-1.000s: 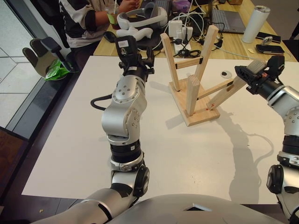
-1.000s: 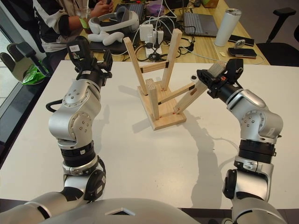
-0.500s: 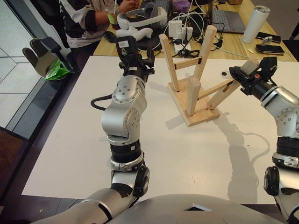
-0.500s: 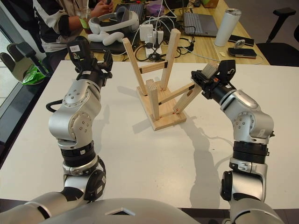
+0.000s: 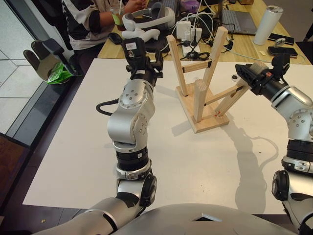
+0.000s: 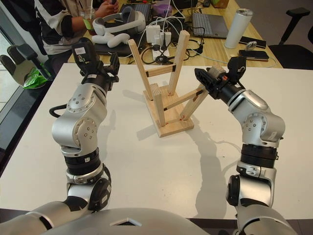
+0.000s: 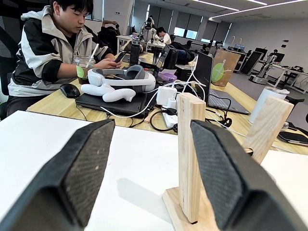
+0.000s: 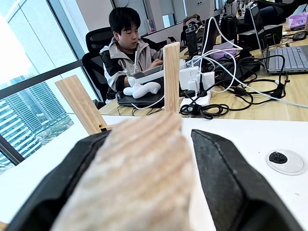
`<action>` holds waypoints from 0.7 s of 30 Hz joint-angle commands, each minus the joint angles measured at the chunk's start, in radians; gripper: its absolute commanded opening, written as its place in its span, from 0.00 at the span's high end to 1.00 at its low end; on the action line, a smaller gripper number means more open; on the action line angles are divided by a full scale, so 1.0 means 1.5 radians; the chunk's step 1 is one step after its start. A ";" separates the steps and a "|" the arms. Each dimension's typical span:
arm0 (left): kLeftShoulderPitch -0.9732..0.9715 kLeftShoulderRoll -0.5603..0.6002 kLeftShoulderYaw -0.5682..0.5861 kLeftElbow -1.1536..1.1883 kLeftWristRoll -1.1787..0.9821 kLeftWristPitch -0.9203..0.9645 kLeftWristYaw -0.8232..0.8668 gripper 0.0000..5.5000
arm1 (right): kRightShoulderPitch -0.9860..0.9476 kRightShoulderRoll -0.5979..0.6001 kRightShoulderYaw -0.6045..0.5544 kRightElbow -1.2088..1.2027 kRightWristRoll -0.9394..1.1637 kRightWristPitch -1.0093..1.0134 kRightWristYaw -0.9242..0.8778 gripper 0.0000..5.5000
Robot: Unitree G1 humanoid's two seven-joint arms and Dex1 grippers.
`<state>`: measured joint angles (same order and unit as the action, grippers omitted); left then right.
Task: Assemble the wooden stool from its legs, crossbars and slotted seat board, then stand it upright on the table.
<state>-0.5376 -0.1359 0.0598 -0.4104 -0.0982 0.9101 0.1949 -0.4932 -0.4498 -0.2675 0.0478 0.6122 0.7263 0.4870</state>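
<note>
— How many pieces do you count in that stool (image 5: 200, 93)?
— One seat board (image 5: 208, 121), lying flat on the white tabletop (image 5: 195, 166). Four legs (image 5: 199, 100) stick up out of it. I can make out two crossbars (image 5: 196, 66): one joins the two far legs, the other runs from the near leg to the leg on the robot's right.
— So it's upside down.
— Yes, in the far half of the tabletop, between the two arms.
— And the jaws?
— Two sets, one per arm. The right jaws are part open around the top end of that right-hand leg (image 5: 231, 99), which leans outward toward them. The wood sits loose between the black pads (image 8: 226, 192).
— And the left jaws?
— Spread wide, holding nothing. They hang over the tabletop near its far edge, on the stool's left and apart from it. The far-left leg (image 7: 191, 154) stands in line with the gap between them, but beyond it and not touching either pad.
</note>
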 commanded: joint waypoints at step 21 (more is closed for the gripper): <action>0.000 0.000 0.000 -0.003 0.004 0.009 0.004 0.47 | 0.104 -0.020 0.128 0.033 -0.174 -0.154 0.007 0.48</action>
<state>-0.5375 -0.1347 0.0602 -0.4108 -0.0981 0.9109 0.1948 -0.3752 -0.5058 -0.1073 0.0557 0.3833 0.4614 0.5063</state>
